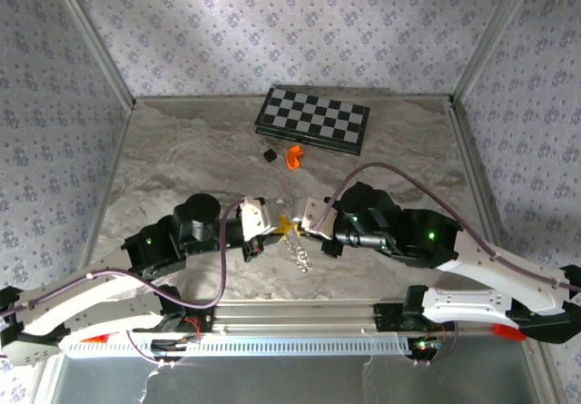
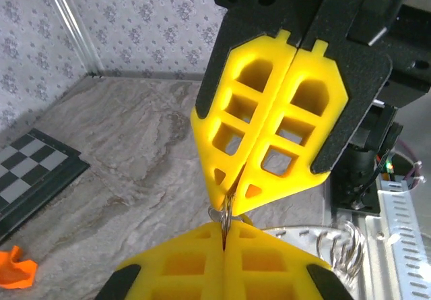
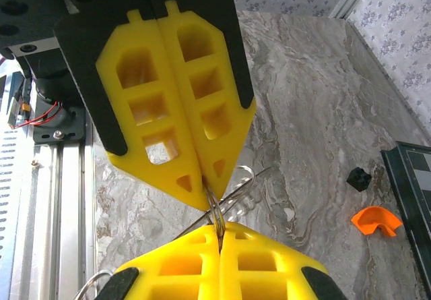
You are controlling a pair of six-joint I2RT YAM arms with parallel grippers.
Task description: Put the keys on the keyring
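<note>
My two grippers meet tip to tip over the near middle of the table, the left gripper [image 1: 282, 227] coming from the left and the right gripper [image 1: 297, 226] from the right. Both are shut on the same thin silvery ring of the keyring [image 2: 227, 212], seen edge-on between the yellow tips. In the left wrist view my left gripper [image 2: 224, 228] sits at the bottom and the right gripper [image 2: 229, 193] above it. In the right wrist view the right gripper [image 3: 220, 231] faces the left gripper [image 3: 206, 195], with the keyring [image 3: 241, 187] looping out beside them. More silvery loops dangle below [image 1: 300, 255]. The keys are hidden.
A folded chessboard [image 1: 313, 120] lies at the back of the marble table [image 1: 182, 163]. Near it are an orange curved piece [image 1: 294, 156] and a small black cube [image 1: 269, 154]. A metal rail [image 1: 300, 313] runs along the near edge. Patterned walls close in three sides.
</note>
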